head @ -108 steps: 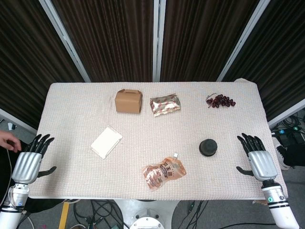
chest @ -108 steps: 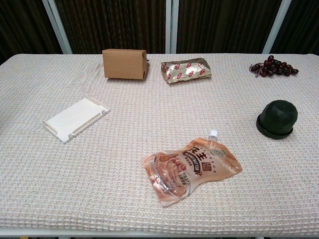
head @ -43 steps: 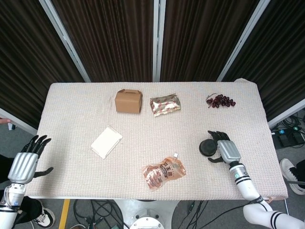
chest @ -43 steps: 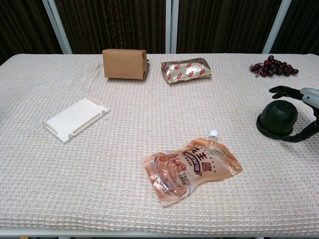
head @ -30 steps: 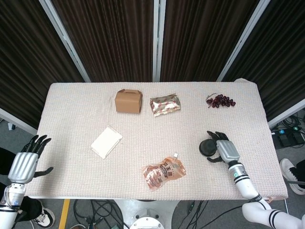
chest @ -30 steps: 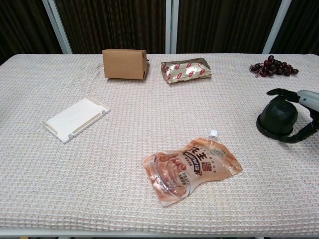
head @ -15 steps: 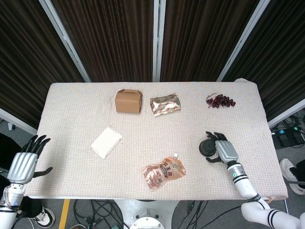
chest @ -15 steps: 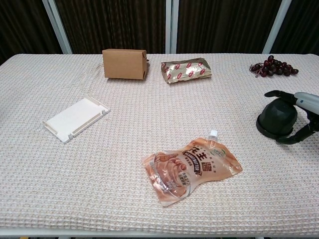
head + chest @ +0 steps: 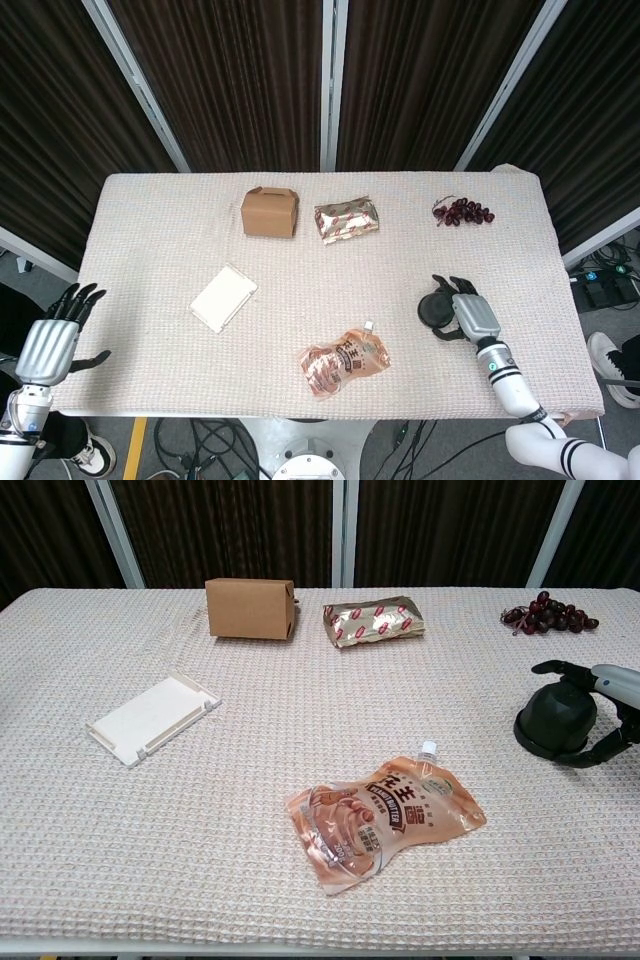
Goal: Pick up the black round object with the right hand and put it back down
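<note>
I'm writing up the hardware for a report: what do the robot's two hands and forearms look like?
Both hands, left hand and right hand, have a silver-grey metallic back plate and slender black fingers. The right wrist has a dark collar with a small green light, then a white forearm with black bands lower down. The left wrist is pale with a similar dark collar.

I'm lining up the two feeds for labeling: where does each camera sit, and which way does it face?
Head view: high above the near edge, looking steeply down on the table; shows the left hand and right hand.
Chest view: low at the near edge, looking across the table toward the curtains; only the right hand shows.
Shared: the right hand around the black round object, which sits on the table.
</note>
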{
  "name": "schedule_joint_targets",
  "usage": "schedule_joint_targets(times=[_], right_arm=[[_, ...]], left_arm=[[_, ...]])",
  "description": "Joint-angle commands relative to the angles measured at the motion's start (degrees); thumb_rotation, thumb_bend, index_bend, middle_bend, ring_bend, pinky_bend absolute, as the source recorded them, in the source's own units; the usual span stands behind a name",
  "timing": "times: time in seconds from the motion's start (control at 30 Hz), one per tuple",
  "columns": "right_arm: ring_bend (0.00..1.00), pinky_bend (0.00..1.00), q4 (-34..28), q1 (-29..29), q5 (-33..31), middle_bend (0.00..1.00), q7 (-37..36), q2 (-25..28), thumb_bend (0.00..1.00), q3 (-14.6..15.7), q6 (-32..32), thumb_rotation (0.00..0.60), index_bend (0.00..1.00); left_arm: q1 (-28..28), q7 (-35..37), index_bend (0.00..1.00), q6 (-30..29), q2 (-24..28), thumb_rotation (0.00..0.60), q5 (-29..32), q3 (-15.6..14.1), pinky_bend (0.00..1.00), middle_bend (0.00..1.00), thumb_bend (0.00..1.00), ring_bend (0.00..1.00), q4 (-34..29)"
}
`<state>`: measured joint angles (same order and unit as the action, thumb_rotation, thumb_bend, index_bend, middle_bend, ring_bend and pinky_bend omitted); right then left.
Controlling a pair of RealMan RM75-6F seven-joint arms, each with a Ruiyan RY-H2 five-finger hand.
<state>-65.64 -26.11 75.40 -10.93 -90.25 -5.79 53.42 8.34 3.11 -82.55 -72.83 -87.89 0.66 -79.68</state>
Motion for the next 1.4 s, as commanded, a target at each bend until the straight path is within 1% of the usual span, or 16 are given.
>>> schedule_joint_targets(times=[0.03, 0.2, 0.3, 0.57, 0.7, 0.9, 1.03, 1.13, 1.27, 1.33, 1.4], right_arm=[[0.0, 0.0, 0.1, 0.1, 0.1, 0.26, -0.1, -0.1, 0.1, 0.0, 0.2, 0.6, 0.0], [0.0, 0.0, 0.2, 0.2, 0.2, 0.29, 0.0, -0.3, 0.12, -0.1, 0.8, 0.6, 0.0], [0.0, 0.0, 0.3, 0.2, 0.1, 0.3, 0.2, -0.4, 0.13, -0.2, 1.1, 0.6, 0.04], [0.0, 0.0, 0.6, 0.4, -0.1, 0.33, 0.4, -0.7, 0.14, -0.6, 2.0, 0.6, 0.27], [0.0, 0.0, 0.6, 0.5, -0.1, 0.34, 0.3, -0.7, 0.14, -0.8, 2.5, 0.6, 0.3], [0.0, 0.0, -0.6, 0.9, 0.9, 0.36, -1.1, 0.2, 0.15, -1.6, 5.1, 0.6, 0.32], [0.02, 0.0, -4.6, 0.9, 3.0, 0.38, -2.3, 2.9, 0.16, -3.1, 8.8, 0.6, 0.32], [0.03, 0.0, -9.9, 0.7, 5.2, 0.39, -2.5, 6.4, 0.16, -4.9, 12.8, 0.6, 0.33], [0.05, 0.0, -19.5, 1.3, 9.3, 0.4, -2.9, 12.1, 0.16, -7.8, 20.2, 0.6, 0.33], [0.07, 0.0, -22.8, 2.2, 11.1, 0.41, -2.3, 14.0, 0.15, -8.6, 24.1, 0.6, 0.33], [0.08, 0.0, -23.7, 2.9, 10.9, 0.42, -1.5, 14.5, 0.15, -8.6, 25.3, 0.6, 0.33]], left_arm=[[0.0, 0.0, 0.13, 0.0, 0.0, 0.6, 0.0, 0.0, 0.22, 0.07, 0.02, 0.0, 0.0], [-0.1, 0.1, 0.13, 0.0, 0.0, 0.6, 0.0, -0.1, 0.22, 0.07, 0.02, 0.0, 0.0], [-0.1, 0.2, 0.13, -0.1, 0.0, 0.6, 0.0, -0.1, 0.22, 0.07, 0.02, 0.0, 0.1], [-0.1, 0.2, 0.13, 0.0, 0.0, 0.6, 0.0, -0.1, 0.22, 0.07, 0.02, 0.0, 0.1], [-0.1, 0.2, 0.13, 0.0, 0.1, 0.6, -0.1, -0.1, 0.22, 0.07, 0.02, 0.0, 0.0], [0.0, -0.1, 0.13, 0.0, 0.3, 0.6, -0.2, -0.1, 0.22, 0.07, 0.02, 0.0, -0.4], [0.1, -0.4, 0.13, 0.2, 0.4, 0.6, -0.3, -0.2, 0.22, 0.07, 0.02, 0.0, -0.7], [0.3, -0.8, 0.13, 0.3, 0.4, 0.6, -0.4, -0.1, 0.22, 0.07, 0.02, 0.0, -1.1], [0.4, -1.3, 0.13, 0.2, 0.6, 0.6, -0.5, 0.0, 0.22, 0.07, 0.02, 0.0, -1.7], [0.4, -1.5, 0.13, 0.3, 0.6, 0.6, -0.4, 0.0, 0.22, 0.07, 0.02, 0.0, -1.9], [0.5, -1.6, 0.13, 0.3, 0.6, 0.6, -0.4, 0.0, 0.22, 0.07, 0.02, 0.0, -2.1]])
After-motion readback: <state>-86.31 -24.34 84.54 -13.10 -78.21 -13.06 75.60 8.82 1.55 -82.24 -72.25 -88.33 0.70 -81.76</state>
